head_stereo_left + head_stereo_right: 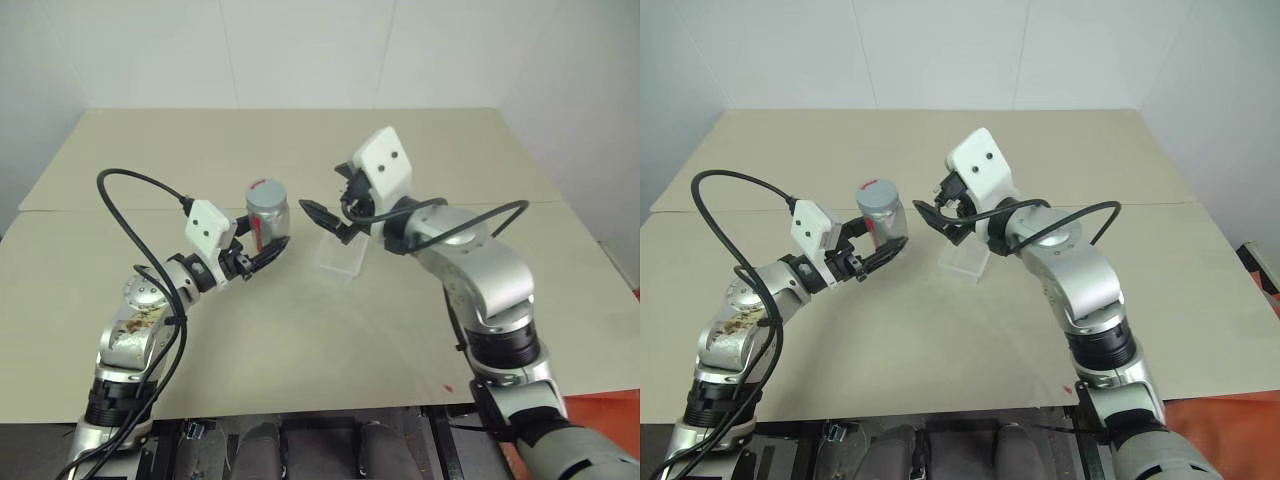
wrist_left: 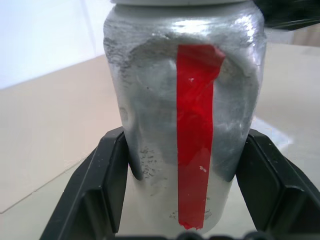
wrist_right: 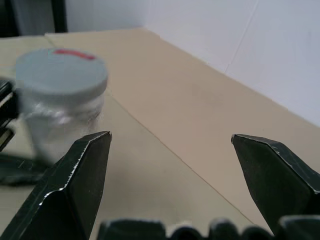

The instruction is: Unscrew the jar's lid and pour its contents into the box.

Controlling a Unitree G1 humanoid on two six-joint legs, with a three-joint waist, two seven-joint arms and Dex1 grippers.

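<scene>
Currently my left gripper clamps the jar, lid on, just beside the box; my right gripper hangs near it, jaws wide. Off-centre closing could tilt the jar from my grip.

A wide beige table is spreading out toward the white walls. The clear box is sitting near its middle. A small red speck is lying close to the near edge.
</scene>
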